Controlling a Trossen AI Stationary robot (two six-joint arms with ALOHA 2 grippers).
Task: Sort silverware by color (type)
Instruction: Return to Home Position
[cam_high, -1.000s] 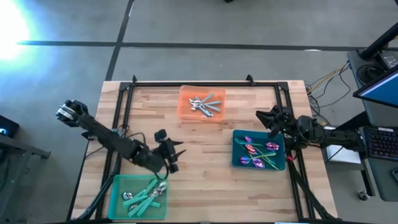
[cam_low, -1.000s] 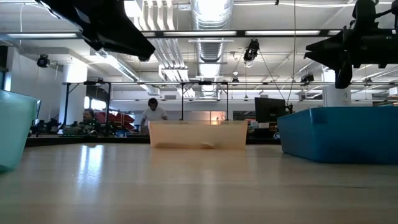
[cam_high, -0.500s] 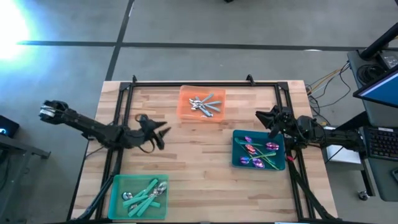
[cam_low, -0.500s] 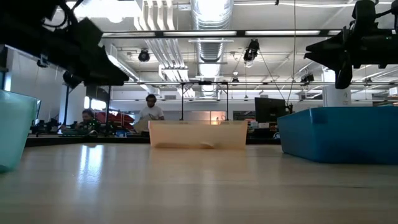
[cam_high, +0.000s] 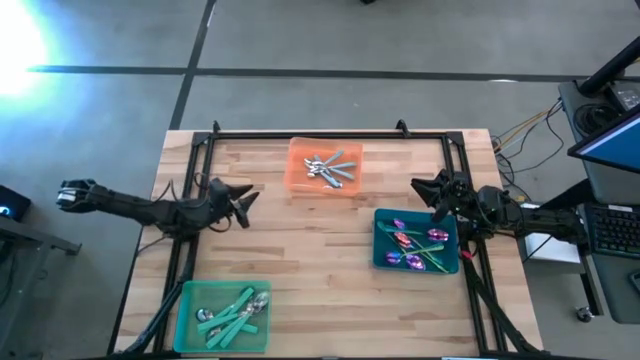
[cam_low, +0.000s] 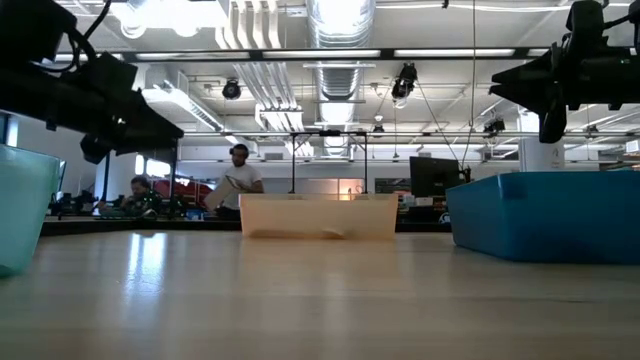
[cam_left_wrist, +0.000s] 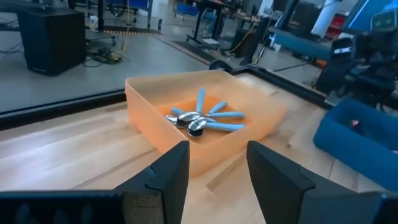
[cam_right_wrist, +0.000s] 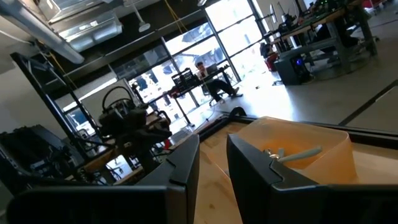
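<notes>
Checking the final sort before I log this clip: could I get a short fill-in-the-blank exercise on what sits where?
The tray holding the silver spoons is coloured ___. The utensils nearest the right gripper are coloured ___. The left gripper holds ___.
Missing words: orange; purple-pink; nothing.

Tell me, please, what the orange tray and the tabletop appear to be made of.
Orange tray: probably thin plastic, matte and slightly translucent, since light glows through its walls. Tabletop: wood, seemingly butcher-block strips with visible seams and grain, finished to a smooth sheen.
</notes>
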